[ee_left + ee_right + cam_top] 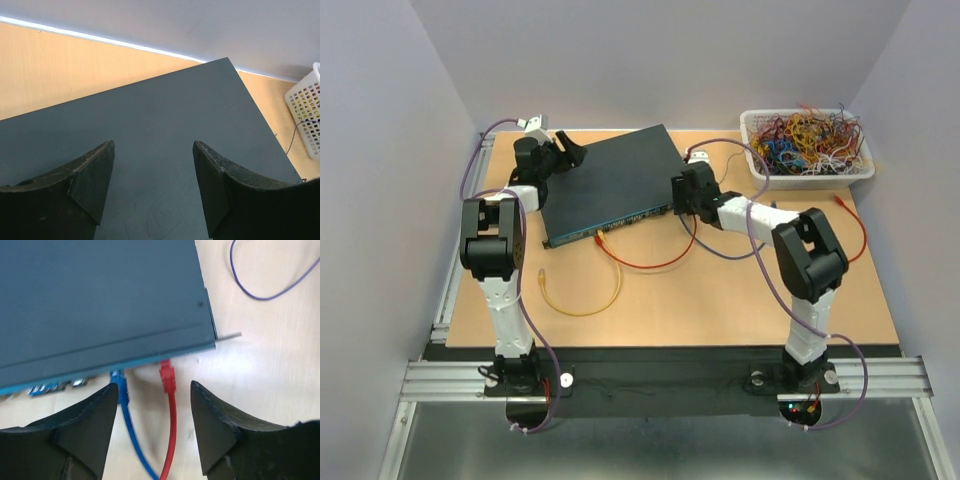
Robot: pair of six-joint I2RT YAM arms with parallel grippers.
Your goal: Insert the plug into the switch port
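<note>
Red plug (166, 374) at switch port (163, 362), right end of teal switch (610, 180) near face; blue plug (119, 381) just left of it. Right pincer (153, 387) jaws apart, red cable (170, 440) between, untouched. Left pincer (153, 145) jaws apart over switch top. Wire basket (810, 175) far right; one end of yellow cable (582, 302) loose on tabletop (740, 300).

There's a smooth, matt teal box (165, 125), painted metal by its look. The table (45, 70) shows pale wood grain, the basket (306, 112) white plastic mesh, the red cable (170, 440) glossy plastic.
</note>
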